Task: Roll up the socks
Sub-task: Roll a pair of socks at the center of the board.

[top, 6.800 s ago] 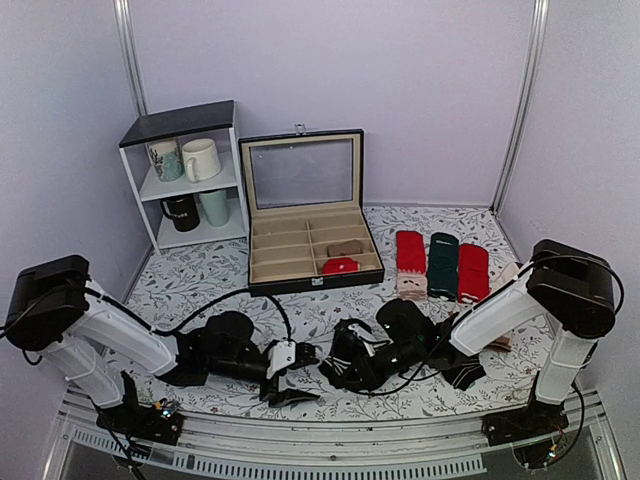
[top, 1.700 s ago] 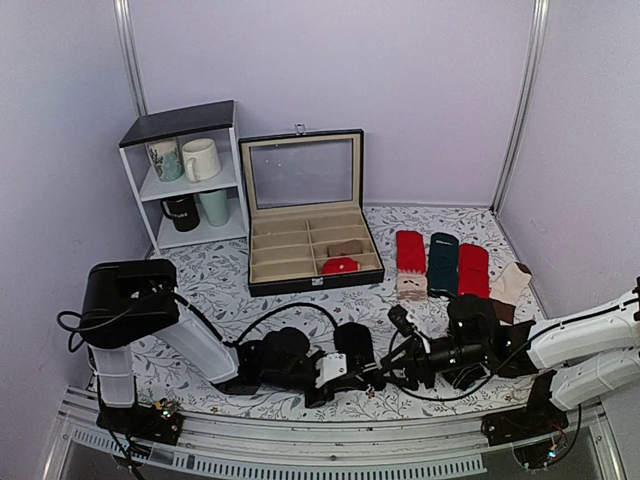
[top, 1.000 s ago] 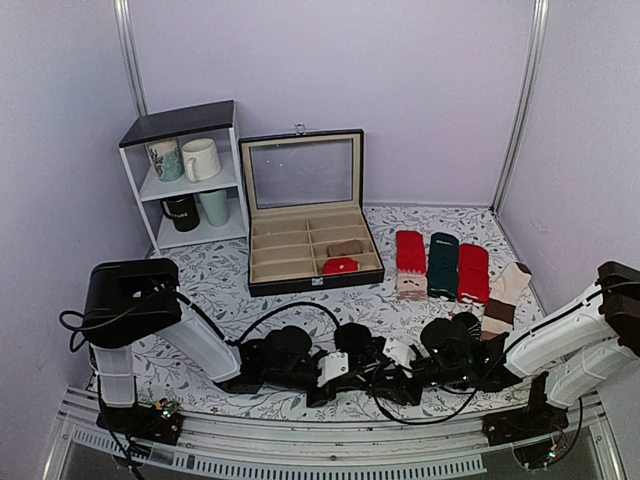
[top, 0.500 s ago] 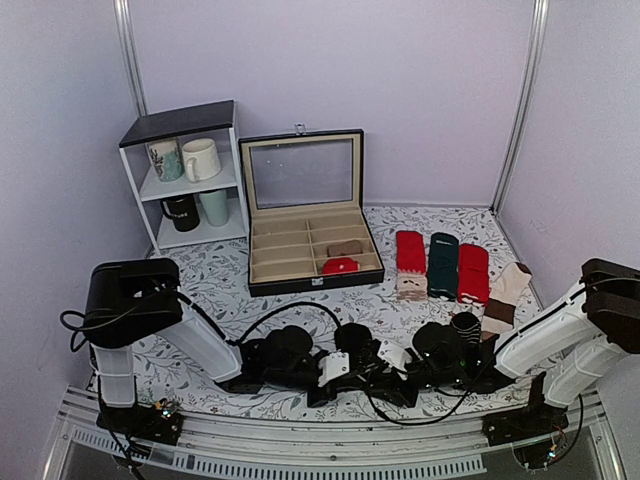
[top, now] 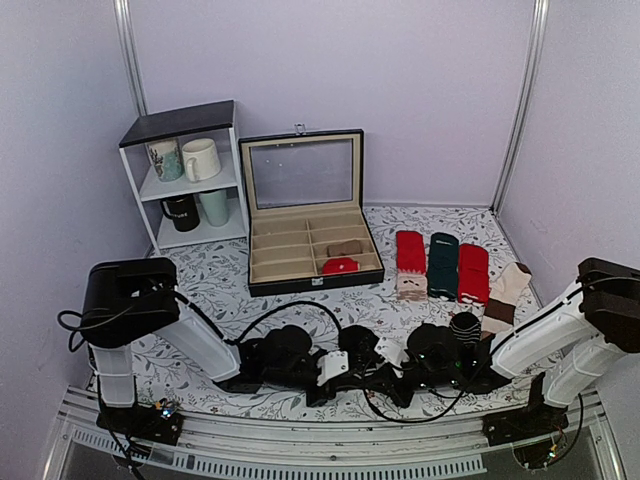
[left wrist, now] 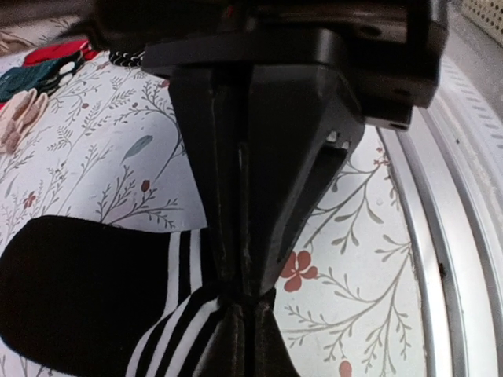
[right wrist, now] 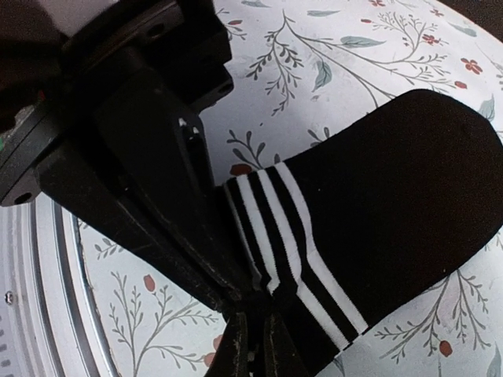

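We saw the right hand (right wrist: 251, 318) go from open to pinched on the socks (right wrist: 393, 188) at the cuff; left hand (left wrist: 244, 314) stayed clamped there. Socks black, white-banded, flat on bench (left wrist: 102, 157), near edge.

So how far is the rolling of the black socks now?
Done: a red bundle and a brown bundle already sit in the box. In hand: the left gripper and the right gripper are both shut on the white-banded cuff of the black socks, which lie flat on the table. Left: the whole roll, since no turn is made yet.
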Controlling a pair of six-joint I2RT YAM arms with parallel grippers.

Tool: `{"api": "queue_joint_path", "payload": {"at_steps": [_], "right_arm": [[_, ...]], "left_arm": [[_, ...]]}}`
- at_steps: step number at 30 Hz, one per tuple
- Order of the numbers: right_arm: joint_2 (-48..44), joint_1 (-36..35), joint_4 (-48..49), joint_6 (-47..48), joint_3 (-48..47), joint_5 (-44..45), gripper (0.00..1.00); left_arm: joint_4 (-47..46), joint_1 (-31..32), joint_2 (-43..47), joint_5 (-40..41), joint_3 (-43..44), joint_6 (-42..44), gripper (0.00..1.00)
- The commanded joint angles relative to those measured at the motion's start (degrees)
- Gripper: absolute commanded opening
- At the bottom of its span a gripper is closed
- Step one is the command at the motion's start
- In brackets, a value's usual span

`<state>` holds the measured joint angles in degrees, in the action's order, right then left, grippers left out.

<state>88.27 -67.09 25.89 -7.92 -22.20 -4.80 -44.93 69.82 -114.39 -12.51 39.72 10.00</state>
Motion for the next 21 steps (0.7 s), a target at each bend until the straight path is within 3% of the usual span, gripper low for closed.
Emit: {"api": "queue_joint_path", "payload": {"at_steps": [1,13,21], "right_arm": [[0.7,0.3,-5.6,-8.1,0.3,-2.1,0.02],[6.0,10.8,-21.4,-19.9,-9.3,-26.1,0.03],[13.7,16.7,-22.2,-24.9,-12.1,-39.4,0.03]], "left_arm": [[8.5,-0.3,2.3,5.7,-4.6,1.4,0.0],[2.9,5.8,14.4,18.5,-13.7,5.1,0.1],[-0.1,11.6,15.9,23.5,-14.8,10.5,0.2]]}}
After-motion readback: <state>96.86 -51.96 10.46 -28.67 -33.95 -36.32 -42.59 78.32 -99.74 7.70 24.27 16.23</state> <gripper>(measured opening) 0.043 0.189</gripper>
